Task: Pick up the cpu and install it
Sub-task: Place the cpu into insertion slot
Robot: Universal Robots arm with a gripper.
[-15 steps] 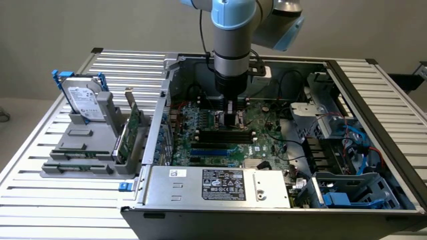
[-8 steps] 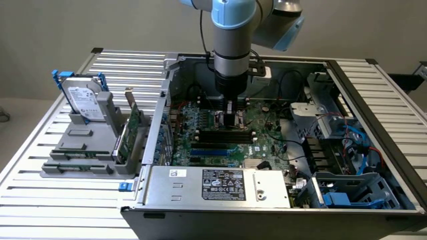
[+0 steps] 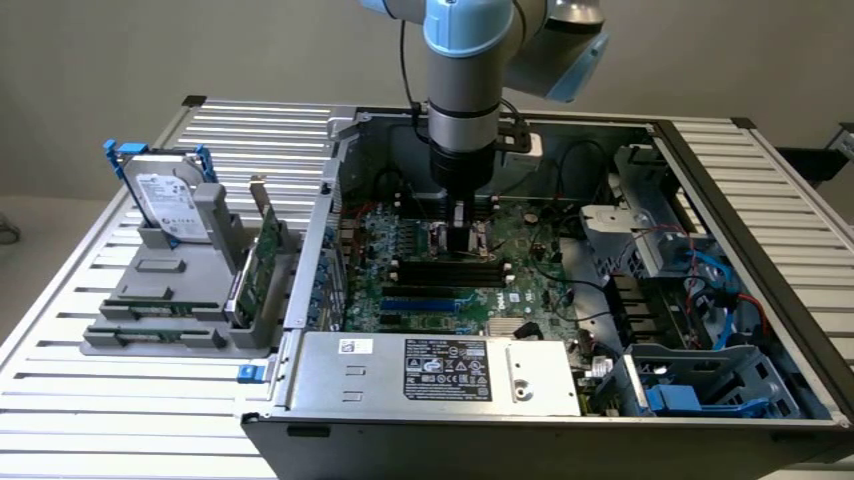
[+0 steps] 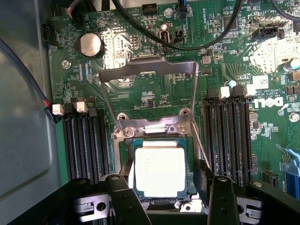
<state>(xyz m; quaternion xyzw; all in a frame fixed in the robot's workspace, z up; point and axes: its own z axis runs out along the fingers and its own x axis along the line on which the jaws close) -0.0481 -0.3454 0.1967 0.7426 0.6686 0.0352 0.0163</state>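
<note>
Cpu [image 4: 160,169]: flat metal-topped chip lying in the socket [image 4: 126,157]; judged light, stiff, fragile underneath; best held by opposite edges. Hand [image 4: 166,199]: fingers [image 4: 123,192] apart, flanking the chip.

Cpu [image 4: 159,171] pale silver — mobo [image 4: 154,101] green (RAM slots [image 4: 86,145] black), case wall [image 4: 23,117] grey.

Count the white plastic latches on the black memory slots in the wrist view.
4: two white latches end the black slots on one side of the silver-topped square cpu, two on the other. More may hide behind the black gripper.
</note>
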